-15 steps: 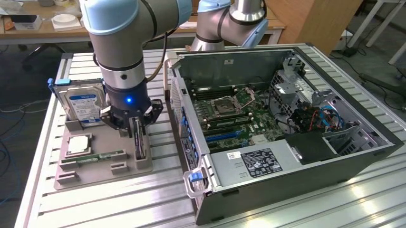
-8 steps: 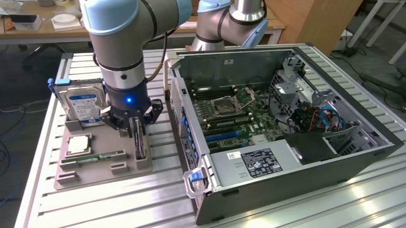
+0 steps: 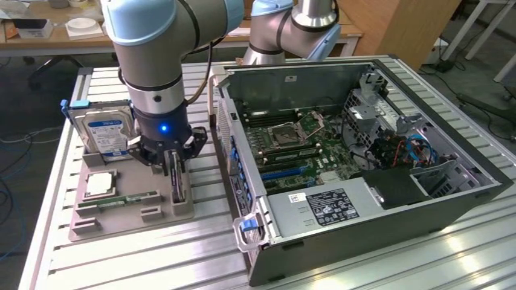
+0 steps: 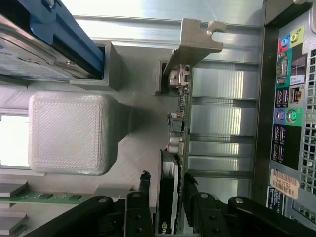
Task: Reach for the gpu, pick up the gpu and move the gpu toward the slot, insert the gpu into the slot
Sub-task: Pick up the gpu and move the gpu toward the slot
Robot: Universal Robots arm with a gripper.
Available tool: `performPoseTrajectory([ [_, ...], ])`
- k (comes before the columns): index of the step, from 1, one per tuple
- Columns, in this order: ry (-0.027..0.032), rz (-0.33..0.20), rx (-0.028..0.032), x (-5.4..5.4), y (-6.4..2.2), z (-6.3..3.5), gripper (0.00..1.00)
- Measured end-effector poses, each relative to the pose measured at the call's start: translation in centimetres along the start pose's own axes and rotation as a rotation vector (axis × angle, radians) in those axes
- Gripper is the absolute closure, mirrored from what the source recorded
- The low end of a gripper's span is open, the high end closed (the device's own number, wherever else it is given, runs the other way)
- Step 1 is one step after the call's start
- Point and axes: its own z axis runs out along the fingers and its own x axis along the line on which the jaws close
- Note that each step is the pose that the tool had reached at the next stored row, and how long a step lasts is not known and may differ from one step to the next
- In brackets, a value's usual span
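While the pincer (image 4: pixel 166 181) straddles the gpu (image 4: pixel 179 106), released, the wrist view reveals its bracket (image 4: pixel 195 42).

Silver arm (image 3: pixel 153 72), blue caps (image 3: pixel 173 15), black jaws

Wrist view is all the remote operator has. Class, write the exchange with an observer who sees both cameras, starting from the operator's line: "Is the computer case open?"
Observer: Yes. The computer case lies with its open side up, and the motherboard is exposed.
Operator: Where is the gpu relative to it?
Observer: The gpu stands on edge in a grey holder tray, to the exterior view's left of the case, with the gripper down over it.
Operator: Anything else near the workspace?
Observer: A second robot arm rises at the case's far side.
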Motion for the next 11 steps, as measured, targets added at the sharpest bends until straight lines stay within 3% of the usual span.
performPoseTrajectory([
  [5, 0.0, 0.0, 0.0, 0.0, 0.0, 0.0, 0.62],
  [6, 0.0, 0.0, 0.0, 0.0, 0.0, 0.0, 0.69],
  [11, 0.0, 0.0, 0.0, 0.0, 0.0, 0.0, 0.69],
])
